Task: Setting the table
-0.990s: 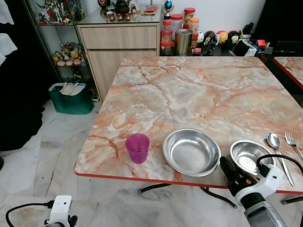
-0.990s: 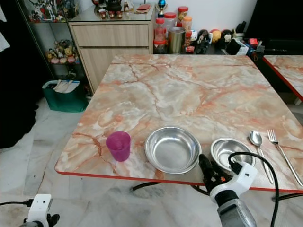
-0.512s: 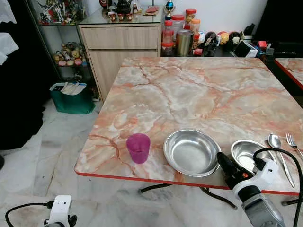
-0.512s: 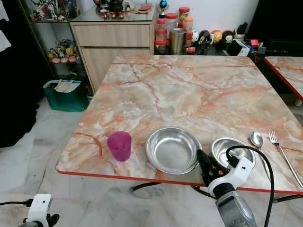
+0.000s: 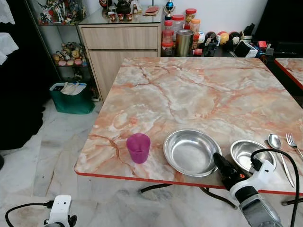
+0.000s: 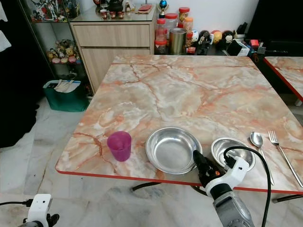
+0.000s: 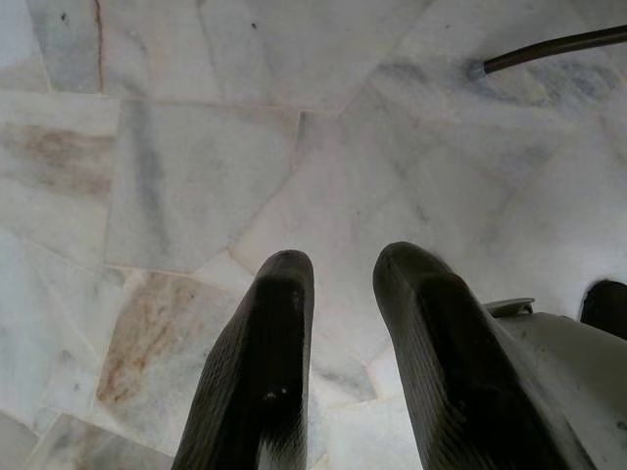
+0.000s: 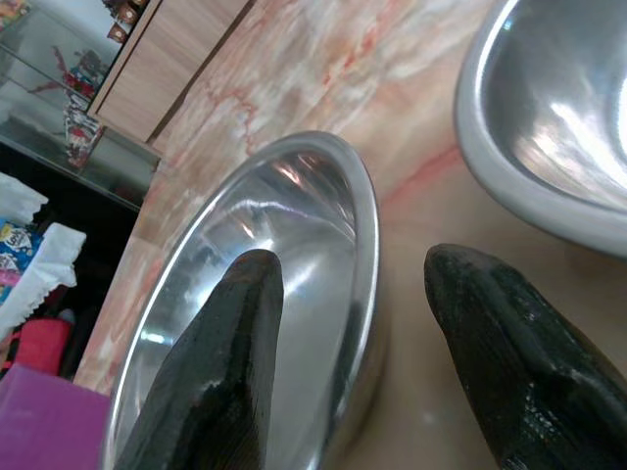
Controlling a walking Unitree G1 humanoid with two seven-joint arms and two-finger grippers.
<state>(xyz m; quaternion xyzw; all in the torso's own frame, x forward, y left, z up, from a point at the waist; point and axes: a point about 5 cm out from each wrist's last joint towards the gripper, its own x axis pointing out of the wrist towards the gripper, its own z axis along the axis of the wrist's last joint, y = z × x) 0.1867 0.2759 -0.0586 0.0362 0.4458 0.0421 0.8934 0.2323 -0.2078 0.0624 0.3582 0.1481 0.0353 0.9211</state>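
- Down near the floor, the left gripper (image 7: 338, 362) hangs idle over pale marble tiles, its two black fingers a little apart and holding nothing; a dark table foot shows at the far corner of its wrist view.
- At the near, red-trimmed edge of the marble table (image 5: 199, 90), the right gripper (image 6: 198, 159) is raised toward the right side of the large steel bowl (image 5: 191, 152). It points away from the robot and slightly left.
- The right wrist view makes plain what the head views cannot: the fingers (image 8: 211, 382) are spread wide, one over the inside of the large bowl, the other outside its rim (image 8: 367, 255), so the rim sits between them. Whether either finger touches the metal, I cannot tell.
- That same view catches the curved wall of the small steel bowl (image 5: 251, 154), just beside the large one, and a corner of the purple cup (image 5: 138, 147).
- From the head views the row along the near edge reads, left to right: purple cup, upright; large bowl; small bowl; spoon (image 5: 276, 149); fork (image 5: 293, 144).
- The spoon and fork lie side by side, long axes running near to far, spoon bowl and fork tines at the far end and handles toward the robot.
- Beyond the table stand a wooden cabinet (image 5: 118, 47), a steel canister (image 5: 183, 42) among red-lidded jars, and a green bin (image 5: 71, 98) on the floor.
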